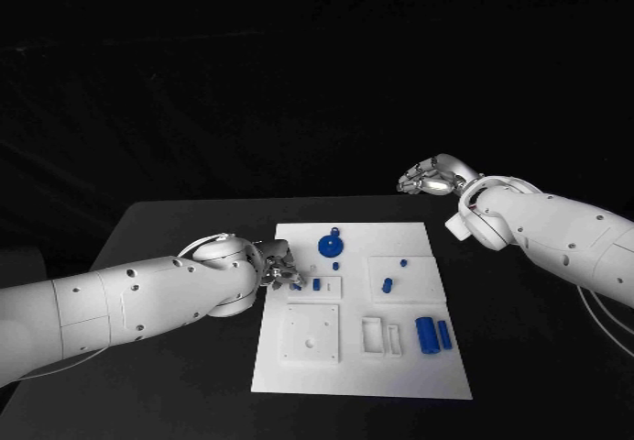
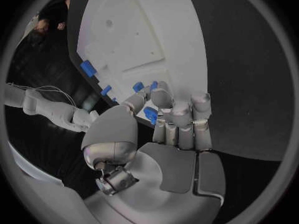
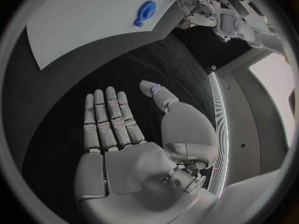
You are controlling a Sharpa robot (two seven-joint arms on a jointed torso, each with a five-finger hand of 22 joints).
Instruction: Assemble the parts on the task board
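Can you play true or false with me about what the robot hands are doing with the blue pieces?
1. The left hand holds a small blue part in its fingers. True.
2. The right hand is grabbing a blue piece. False: it is open and holds nothing, off the task board.
3. The round blue part lies at the board's far end. True.
4. The table is white. False: it is black; the board is white.

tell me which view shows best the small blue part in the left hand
The left wrist view: the small blue part sits plainly between the left hand fingers. In the head view the hand hides most of it. The right wrist view shows that hand far off, the part not discernible.
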